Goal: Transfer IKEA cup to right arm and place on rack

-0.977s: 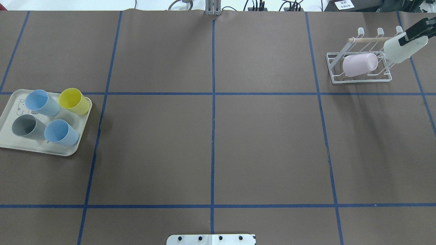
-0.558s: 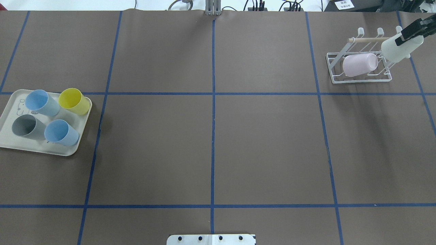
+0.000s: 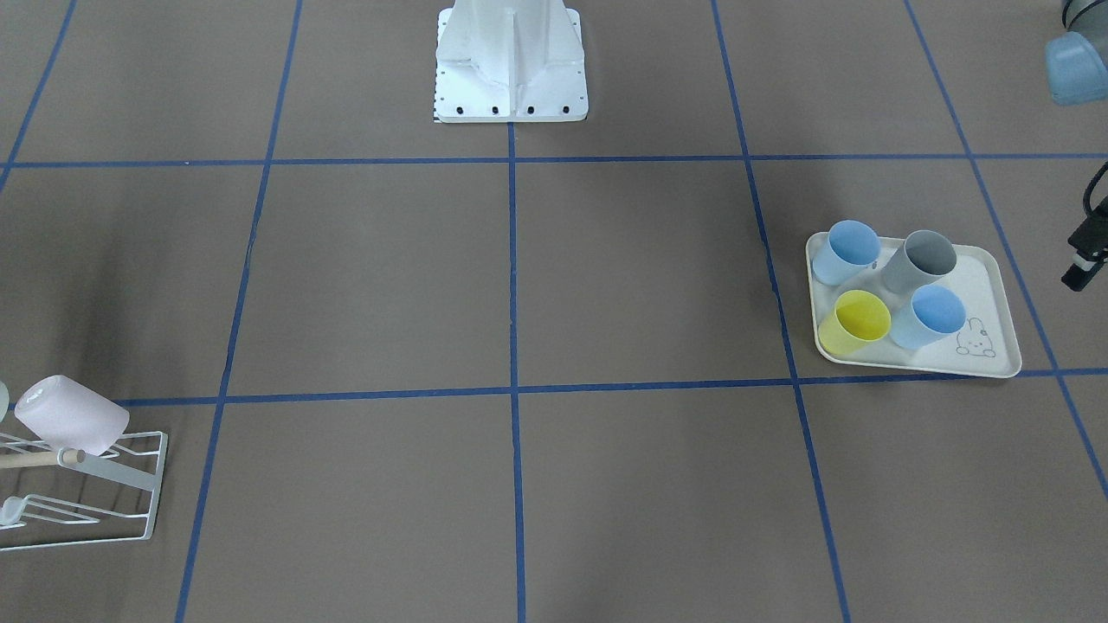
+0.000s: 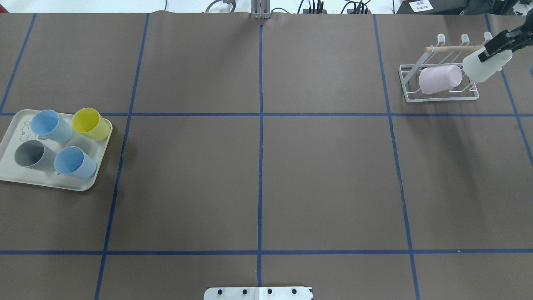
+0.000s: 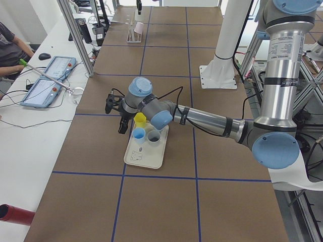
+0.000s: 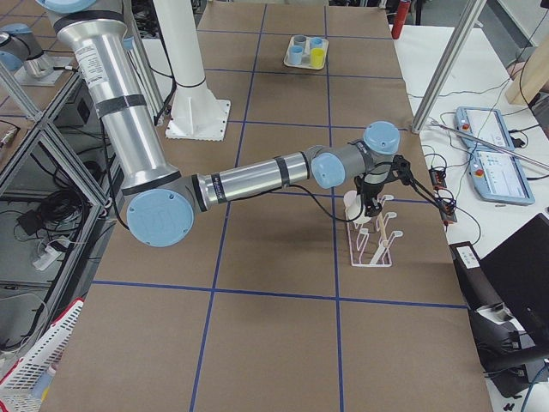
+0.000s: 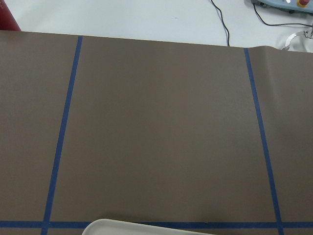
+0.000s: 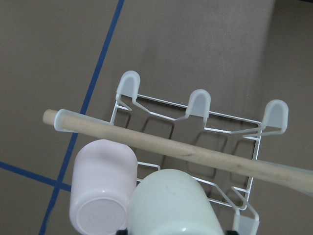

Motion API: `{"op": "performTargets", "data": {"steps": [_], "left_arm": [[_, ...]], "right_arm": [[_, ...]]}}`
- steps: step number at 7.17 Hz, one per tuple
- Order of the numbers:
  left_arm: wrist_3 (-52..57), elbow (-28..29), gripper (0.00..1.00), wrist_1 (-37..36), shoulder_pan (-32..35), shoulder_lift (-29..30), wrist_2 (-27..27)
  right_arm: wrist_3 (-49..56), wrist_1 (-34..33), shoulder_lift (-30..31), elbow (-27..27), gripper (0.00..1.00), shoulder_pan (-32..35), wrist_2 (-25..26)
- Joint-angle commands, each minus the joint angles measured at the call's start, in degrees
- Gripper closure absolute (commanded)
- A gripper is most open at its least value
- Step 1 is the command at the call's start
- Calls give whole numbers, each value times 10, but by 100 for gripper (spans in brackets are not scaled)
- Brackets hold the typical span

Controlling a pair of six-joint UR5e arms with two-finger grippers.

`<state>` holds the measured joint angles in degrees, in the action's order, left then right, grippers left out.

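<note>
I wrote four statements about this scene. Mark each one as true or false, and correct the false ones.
1. The tray holds four cups. True.
2. The pink cup stands upright on the table. False: it lies tilted on the rack, bottom up.
3. The right gripper holds a white cup at the rack's end, beside the pink cup. True.
4. The yellow cup is on the rack. False: it stands on the tray with two blue cups and a grey one.
</note>
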<state>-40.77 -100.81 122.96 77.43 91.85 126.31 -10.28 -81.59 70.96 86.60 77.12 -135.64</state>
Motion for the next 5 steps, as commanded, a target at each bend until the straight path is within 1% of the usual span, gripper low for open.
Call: {"op": "performTargets", "data": {"steps": [1, 2, 4, 5], "left_arm": [[0, 0, 0, 0, 0, 0, 1], [0, -3, 0, 0, 0, 0, 1], [0, -4, 0, 0, 0, 0, 2], [0, -7, 0, 0, 0, 0, 2]], "right_arm": [[1, 1, -2, -10, 83, -5, 2], [3, 0, -13, -23, 83, -7, 9], [7, -1, -19, -31, 83, -13, 17], [7, -1, -36, -51, 83, -15, 16]]}}
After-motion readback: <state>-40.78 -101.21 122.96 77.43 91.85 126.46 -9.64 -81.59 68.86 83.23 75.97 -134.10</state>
